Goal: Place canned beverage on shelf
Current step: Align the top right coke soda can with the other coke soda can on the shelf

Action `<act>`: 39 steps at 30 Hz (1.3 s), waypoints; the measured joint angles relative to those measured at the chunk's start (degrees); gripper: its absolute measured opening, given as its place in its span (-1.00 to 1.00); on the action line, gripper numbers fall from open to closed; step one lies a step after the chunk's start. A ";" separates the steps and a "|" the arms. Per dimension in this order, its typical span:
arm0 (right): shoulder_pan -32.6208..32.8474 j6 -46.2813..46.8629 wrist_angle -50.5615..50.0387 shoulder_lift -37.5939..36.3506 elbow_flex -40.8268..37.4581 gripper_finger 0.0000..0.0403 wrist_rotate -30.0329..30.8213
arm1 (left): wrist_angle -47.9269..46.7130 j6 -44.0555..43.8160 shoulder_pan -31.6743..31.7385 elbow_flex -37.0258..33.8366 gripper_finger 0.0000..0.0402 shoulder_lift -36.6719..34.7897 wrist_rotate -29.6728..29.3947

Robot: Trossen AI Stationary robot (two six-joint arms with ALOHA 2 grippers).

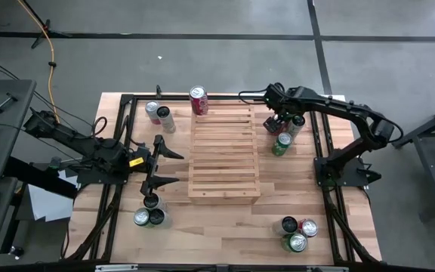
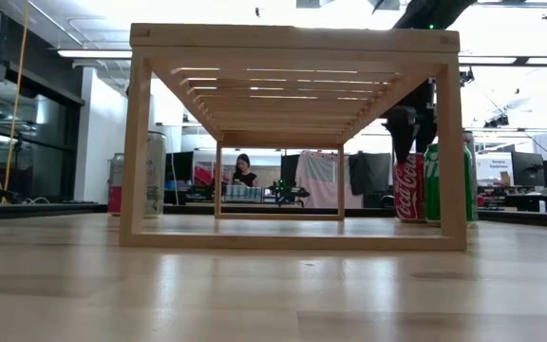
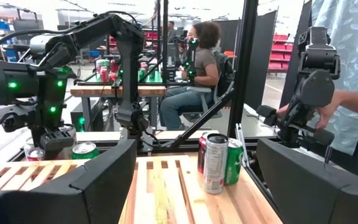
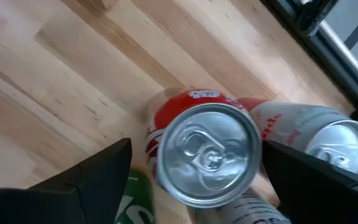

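Behind the table [image 1: 225, 227] a seated person [image 2: 244, 171] showed only at table level. The right gripper [image 4: 194, 171] hung spread, straddling a red can [image 4: 207, 152] beside the shelf [image 1: 224, 155]; the left gripper [image 1: 163, 164] waited released.

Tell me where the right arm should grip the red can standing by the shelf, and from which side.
Grip the red can across its round body just below the rim, coming straight down from above. It stands upright with its lid facing the right gripper, whose open jaws already straddle it; neighbouring cans crowd its sides.
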 joint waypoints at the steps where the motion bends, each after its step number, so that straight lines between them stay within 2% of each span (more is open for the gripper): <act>1: 0.01 0.05 -0.02 0.00 0.00 0.70 -0.12 | 0.00 -0.17 0.00 0.00 0.61 0.00 -0.01; 31: -1.35 10.61 -2.07 -0.04 0.00 0.70 -1.19 | -0.37 -0.53 0.00 0.00 0.61 0.00 0.01; 39: -1.57 10.63 -2.11 -0.04 0.00 0.70 -1.48 | -0.37 -0.54 0.00 0.00 0.61 0.00 0.00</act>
